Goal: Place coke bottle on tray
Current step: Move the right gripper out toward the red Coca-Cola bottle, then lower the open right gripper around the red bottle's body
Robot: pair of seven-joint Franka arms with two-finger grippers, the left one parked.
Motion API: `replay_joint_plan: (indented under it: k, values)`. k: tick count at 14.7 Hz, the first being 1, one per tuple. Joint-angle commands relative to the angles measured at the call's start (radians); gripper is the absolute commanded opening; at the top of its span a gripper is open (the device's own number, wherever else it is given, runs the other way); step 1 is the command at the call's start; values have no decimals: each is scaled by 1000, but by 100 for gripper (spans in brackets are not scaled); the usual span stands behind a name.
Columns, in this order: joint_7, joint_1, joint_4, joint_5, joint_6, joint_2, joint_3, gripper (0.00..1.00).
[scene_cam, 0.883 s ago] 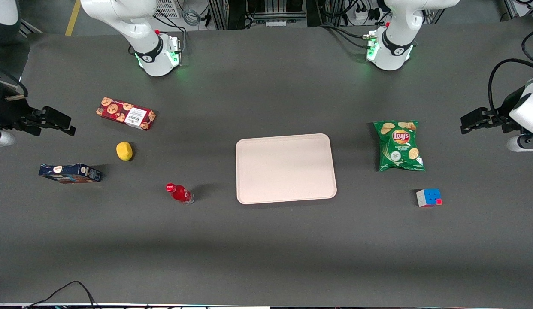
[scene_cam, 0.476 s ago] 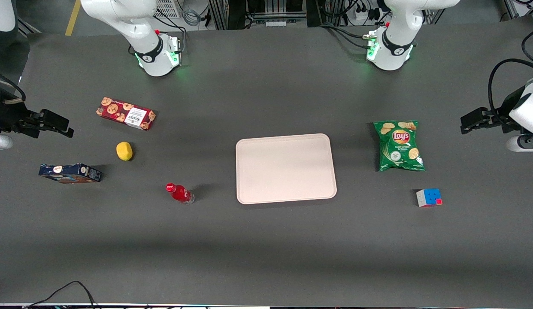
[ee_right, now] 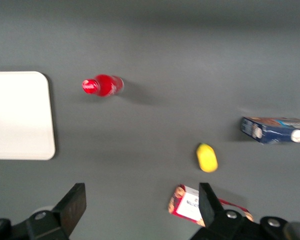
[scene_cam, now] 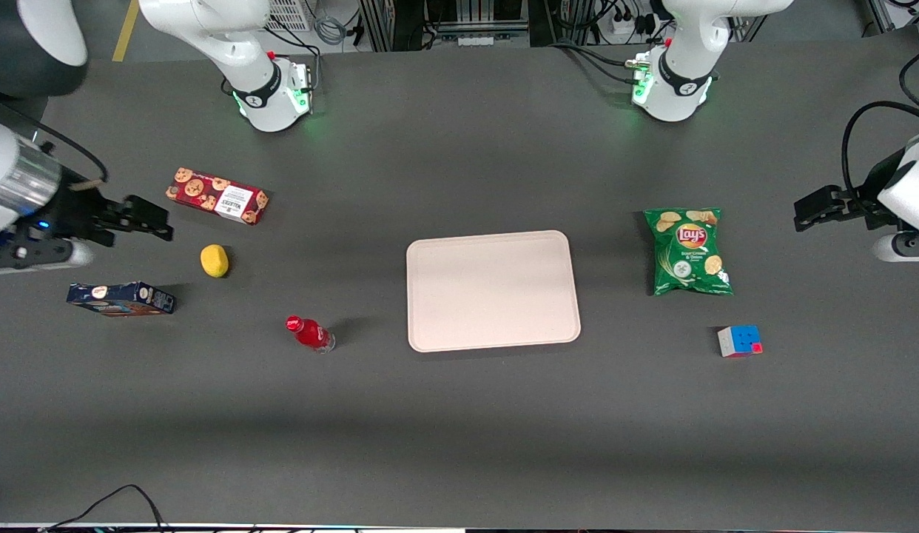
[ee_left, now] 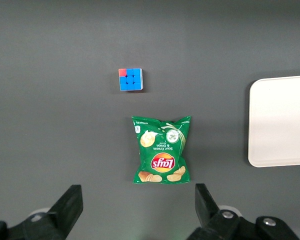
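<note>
Red cap, red body and clear base mark the one coke bottle (scene_cam: 309, 334) (ee_right: 103, 85), upright on the table near the single empty tray (scene_cam: 493, 290) (ee_right: 19, 115). One gripper (scene_cam: 145, 218) (ee_right: 142, 212), fingers spread, hovers between one cookie box (scene_cam: 217, 195) and one lemon (scene_cam: 214, 260).

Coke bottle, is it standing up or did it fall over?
Standing up. The coke bottle rests on its clear base on the table, red cap on top. The open gripper is far off, near the cookie box.
</note>
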Motion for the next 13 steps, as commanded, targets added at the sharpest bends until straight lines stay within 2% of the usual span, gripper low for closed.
replay_joint_plan:
  k: [1, 5, 13]
  values:
    - [90, 42, 28, -5, 100, 117, 42, 100]
    - [216, 55, -12, -120, 227, 217, 147, 100]
    - [218, 63, -83, -159, 396, 341, 151, 100]
